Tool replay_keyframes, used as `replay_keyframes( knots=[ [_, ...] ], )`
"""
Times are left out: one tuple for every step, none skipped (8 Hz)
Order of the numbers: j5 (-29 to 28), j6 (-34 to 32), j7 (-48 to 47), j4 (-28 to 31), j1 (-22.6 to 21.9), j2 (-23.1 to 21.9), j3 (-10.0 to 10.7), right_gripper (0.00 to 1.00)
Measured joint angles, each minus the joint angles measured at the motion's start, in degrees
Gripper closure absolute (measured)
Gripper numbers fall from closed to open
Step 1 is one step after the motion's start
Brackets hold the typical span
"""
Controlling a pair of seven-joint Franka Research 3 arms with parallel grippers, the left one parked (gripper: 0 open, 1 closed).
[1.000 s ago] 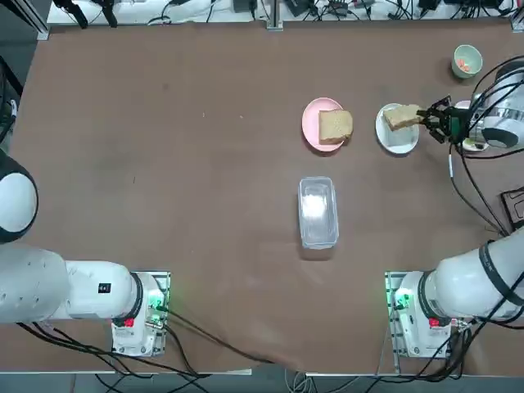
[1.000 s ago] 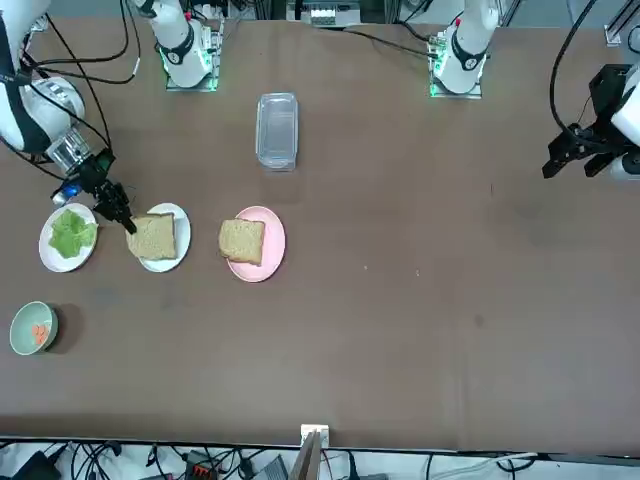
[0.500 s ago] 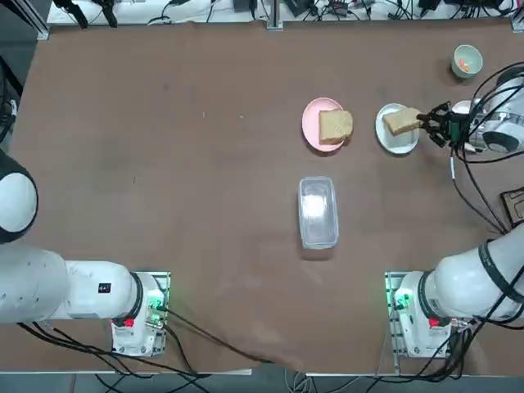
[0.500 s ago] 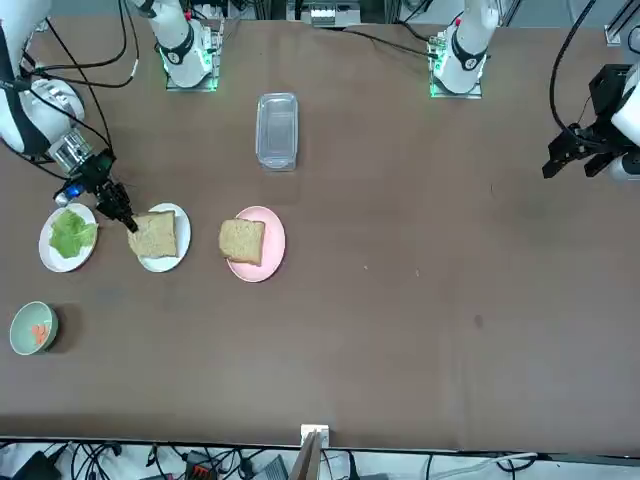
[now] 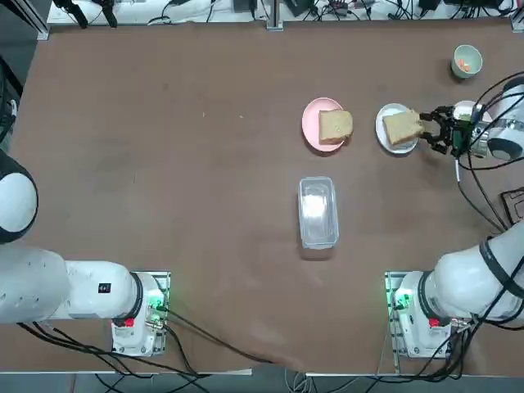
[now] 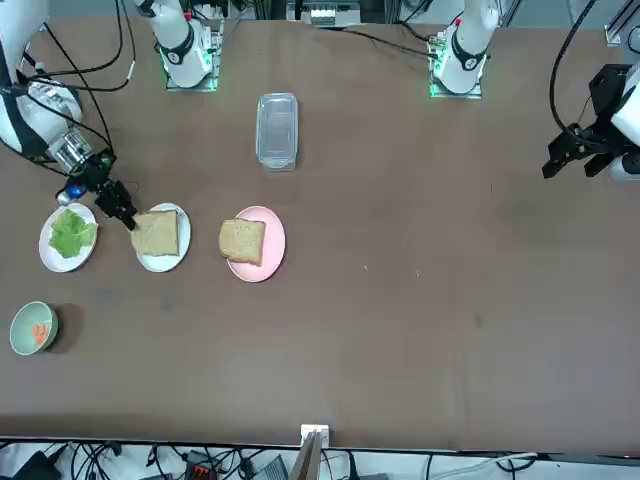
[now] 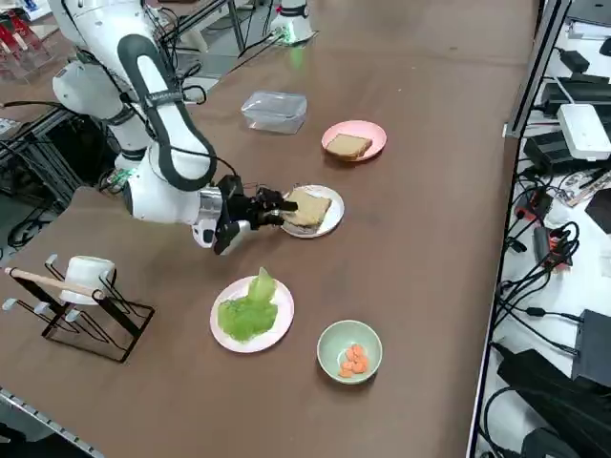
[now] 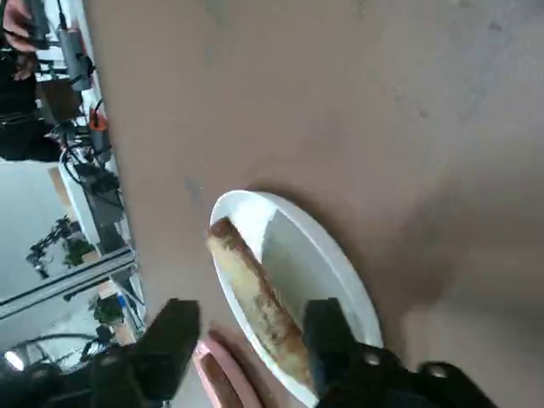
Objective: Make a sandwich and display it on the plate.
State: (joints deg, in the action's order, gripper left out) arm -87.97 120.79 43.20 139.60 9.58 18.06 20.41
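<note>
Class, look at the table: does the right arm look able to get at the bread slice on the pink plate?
Probably yes. That bread slice lies uncovered beside the white plate where the right gripper is, with bare table between.

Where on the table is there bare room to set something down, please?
Everything toward the parked arm from the pink plate and clear container is bare. It is crowded around the white plate, end effector, lettuce plate and green bowl.
</note>
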Motion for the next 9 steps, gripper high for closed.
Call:
replay_keyframes(
  knots=[
    [0.0,-0.5,0.9,-0.2,0.5,0.4,0.0,0.03],
    [0.0,-0.6,1.7,-0.4,0.6,0.4,0.0,0.0],
    [0.0,-0.7,3.2,-0.8,0.6,0.3,0.0,0.0],
    [1.2,-0.7,5.5,-1.3,0.6,0.1,0.3,0.0],
    [4.4,-0.7,7.7,-2.0,0.6,0.0,1.2,0.0],
    [9.5,-0.7,8.9,-3.5,0.6,-0.4,2.4,0.0],
    [15.6,-0.7,9.2,-5.9,0.7,-1.3,3.4,0.0],
    [21.7,-0.7,9.2,-9.0,0.8,-2.1,4.1,0.0],
    [27.4,-0.6,9.0,-12.4,0.9,-2.7,4.4,0.0]
  ],
)
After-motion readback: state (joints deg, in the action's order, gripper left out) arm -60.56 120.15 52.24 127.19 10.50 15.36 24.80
